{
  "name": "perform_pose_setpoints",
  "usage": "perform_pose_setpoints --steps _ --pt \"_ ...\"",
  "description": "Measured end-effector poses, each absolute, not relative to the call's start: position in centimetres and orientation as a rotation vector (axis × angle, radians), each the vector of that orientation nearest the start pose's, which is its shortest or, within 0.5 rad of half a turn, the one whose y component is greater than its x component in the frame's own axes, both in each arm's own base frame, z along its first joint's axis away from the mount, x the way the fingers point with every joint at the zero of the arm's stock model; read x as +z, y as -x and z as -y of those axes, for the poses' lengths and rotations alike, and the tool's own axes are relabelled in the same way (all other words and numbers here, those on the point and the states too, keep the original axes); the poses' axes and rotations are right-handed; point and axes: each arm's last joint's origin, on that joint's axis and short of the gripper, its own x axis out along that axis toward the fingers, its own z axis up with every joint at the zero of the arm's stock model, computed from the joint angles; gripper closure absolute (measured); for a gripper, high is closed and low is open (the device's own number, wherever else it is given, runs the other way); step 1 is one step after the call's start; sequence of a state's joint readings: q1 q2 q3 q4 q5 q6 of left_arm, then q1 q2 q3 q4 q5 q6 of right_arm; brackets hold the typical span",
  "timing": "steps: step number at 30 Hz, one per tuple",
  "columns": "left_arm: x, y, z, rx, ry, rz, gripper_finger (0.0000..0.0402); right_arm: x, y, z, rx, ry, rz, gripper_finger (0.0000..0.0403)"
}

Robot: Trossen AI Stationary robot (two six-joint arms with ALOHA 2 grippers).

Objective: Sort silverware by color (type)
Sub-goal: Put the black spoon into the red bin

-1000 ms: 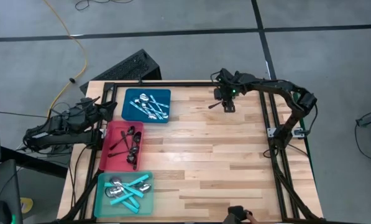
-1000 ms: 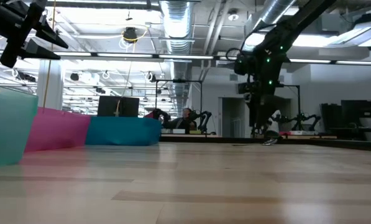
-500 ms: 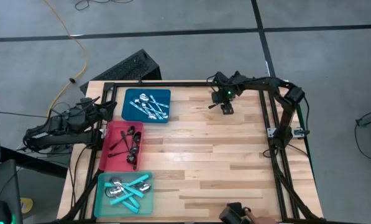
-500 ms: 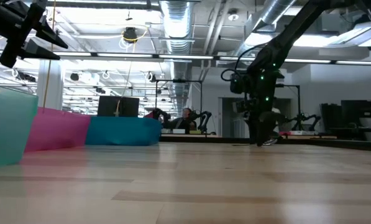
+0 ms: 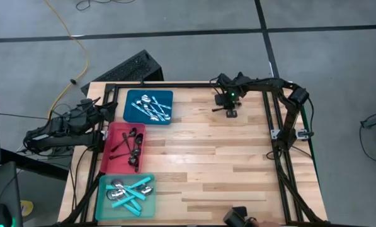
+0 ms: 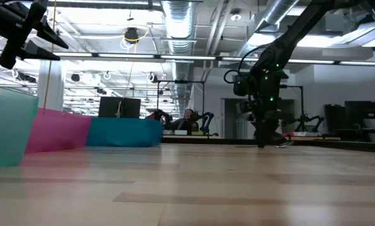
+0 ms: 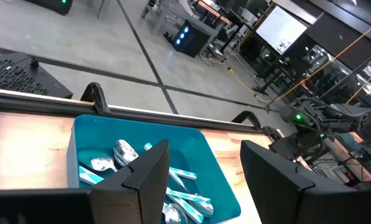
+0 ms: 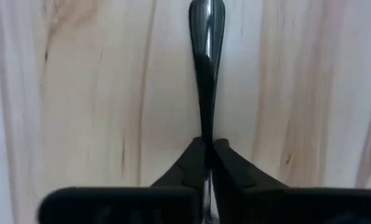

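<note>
A shiny dark spoon (image 8: 204, 62) lies flat on the wood near the table's far edge (image 5: 217, 108), and my right gripper (image 8: 205, 155) is down on it, pointing straight down and shut on its handle. Along the left edge stand a blue tray (image 5: 132, 113) of silver spoons, a red tray (image 5: 107, 161) of black spoons, and a teal tray (image 5: 102, 205) of turquoise-handled and silver spoons. My left gripper (image 7: 204, 186) waits open above the table's left edge, by the blue tray (image 7: 219, 186). My right gripper pinches the spoon's handle (image 8: 204, 127) between its two fingers, one on each long side. The fingers come from above, pointing down, and lie across the handle. The spoon lies flat on the table, its handle end (image 8: 206, 15) reaching out past the fingertips.
Bare wooden boards (image 5: 213, 164) fill the middle and right of the table. A black frame rail (image 5: 273, 126) runs along the right side. A big black box lies on the floor beyond the far left corner. A dark object (image 5: 239, 217) sits at the near edge.
My right gripper has sunk onto the table at the spoon and shut on its handle. The spoon stays flat on the wood.
</note>
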State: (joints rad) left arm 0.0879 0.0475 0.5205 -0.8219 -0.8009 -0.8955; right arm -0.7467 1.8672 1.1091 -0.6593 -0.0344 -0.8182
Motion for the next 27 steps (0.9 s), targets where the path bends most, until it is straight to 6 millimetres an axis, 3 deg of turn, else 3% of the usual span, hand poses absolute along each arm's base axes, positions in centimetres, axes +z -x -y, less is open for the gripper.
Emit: perform_pose_setpoints --steps 3,13,23,27 --pt "25.1 -2.8 -2.3 0.96 0.701 0.078 0.0219 13.6 -24.7 22.1 -0.032 0.105 -1.439 0.0385" --pt "25.1 -2.8 -2.3 0.957 0.702 0.076 0.0219 14.3 -26.2 20.3 -0.179 -0.064 -1.408 0.0385" --pt "25.0 -2.8 -2.3 0.953 0.694 0.062 0.0218 19.6 -28.7 17.8 -0.183 -0.132 -1.198 0.0385" --pt "24.9 -2.7 -2.3 0.957 0.69 0.05 0.0218 21.4 -30.6 16.1 -0.18 -0.147 -1.09 0.0385"
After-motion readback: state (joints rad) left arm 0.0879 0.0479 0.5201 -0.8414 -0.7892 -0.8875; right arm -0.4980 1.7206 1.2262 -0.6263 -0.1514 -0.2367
